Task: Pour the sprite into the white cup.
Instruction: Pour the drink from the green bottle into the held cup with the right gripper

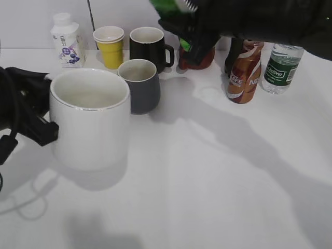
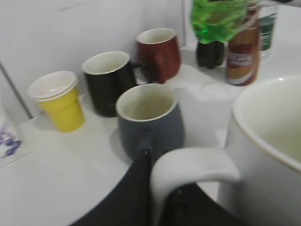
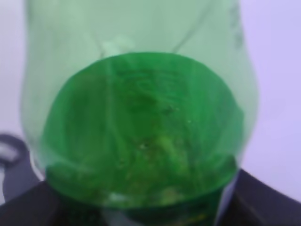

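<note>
The white cup (image 1: 89,119) is held up over the front left of the table, empty inside. My left gripper (image 1: 44,129) is shut on its handle; in the left wrist view the black fingers (image 2: 162,188) clamp the white handle (image 2: 193,165). My right gripper (image 1: 194,39) holds the sprite bottle (image 1: 171,6) raised above the back row, mostly cut off at the top edge. The green bottle (image 3: 141,127) fills the right wrist view, with green liquid sloshing inside. It also shows in the left wrist view (image 2: 217,19), lifted at the top.
A dark grey mug (image 1: 140,85), black mug (image 1: 149,47), yellow paper cup (image 1: 110,46) and small milk carton (image 1: 66,40) stand behind the white cup. A brown coffee bottle (image 1: 244,75), a clear water bottle (image 1: 280,70) and a red-brown mug (image 2: 160,54) are at the back right.
</note>
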`<state>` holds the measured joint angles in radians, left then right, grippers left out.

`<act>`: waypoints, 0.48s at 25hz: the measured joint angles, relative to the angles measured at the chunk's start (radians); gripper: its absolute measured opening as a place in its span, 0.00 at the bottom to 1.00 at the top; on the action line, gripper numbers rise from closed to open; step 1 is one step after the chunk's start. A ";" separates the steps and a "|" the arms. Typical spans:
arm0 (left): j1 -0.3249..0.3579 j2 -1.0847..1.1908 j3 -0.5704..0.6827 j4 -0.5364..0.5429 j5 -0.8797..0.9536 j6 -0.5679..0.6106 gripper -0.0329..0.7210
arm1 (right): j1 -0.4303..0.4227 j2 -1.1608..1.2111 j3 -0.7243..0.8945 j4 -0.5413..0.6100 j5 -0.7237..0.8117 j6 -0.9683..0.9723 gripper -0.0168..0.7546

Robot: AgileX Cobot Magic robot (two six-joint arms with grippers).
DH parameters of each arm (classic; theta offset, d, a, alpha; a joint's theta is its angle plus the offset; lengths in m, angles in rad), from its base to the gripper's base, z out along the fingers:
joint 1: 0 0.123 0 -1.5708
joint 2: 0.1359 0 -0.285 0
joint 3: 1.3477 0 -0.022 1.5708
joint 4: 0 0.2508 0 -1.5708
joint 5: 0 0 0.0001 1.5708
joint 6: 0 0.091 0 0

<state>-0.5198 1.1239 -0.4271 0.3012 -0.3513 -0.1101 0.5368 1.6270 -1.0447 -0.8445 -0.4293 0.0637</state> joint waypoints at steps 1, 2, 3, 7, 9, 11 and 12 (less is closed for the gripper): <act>-0.011 0.000 0.000 -0.005 0.001 0.000 0.09 | 0.016 -0.005 0.000 -0.013 0.021 -0.044 0.55; -0.022 0.000 0.000 -0.011 0.001 0.000 0.09 | 0.034 -0.008 0.000 -0.019 0.045 -0.096 0.55; -0.032 0.000 0.000 -0.015 0.001 0.000 0.09 | 0.050 -0.009 0.000 -0.025 0.072 -0.148 0.55; -0.051 0.000 0.000 -0.021 0.007 0.000 0.09 | 0.115 -0.009 0.000 -0.031 0.125 -0.318 0.55; -0.051 0.000 0.000 -0.024 0.019 0.000 0.09 | 0.133 -0.009 0.000 -0.031 0.125 -0.418 0.55; -0.051 0.000 0.000 -0.025 0.022 0.000 0.09 | 0.138 -0.009 0.000 -0.031 0.125 -0.501 0.55; -0.051 0.000 0.000 -0.025 0.023 0.000 0.09 | 0.139 -0.009 0.000 -0.031 0.125 -0.544 0.55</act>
<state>-0.5707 1.1239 -0.4271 0.2762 -0.3283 -0.1101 0.6754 1.6179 -1.0447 -0.8752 -0.3042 -0.4805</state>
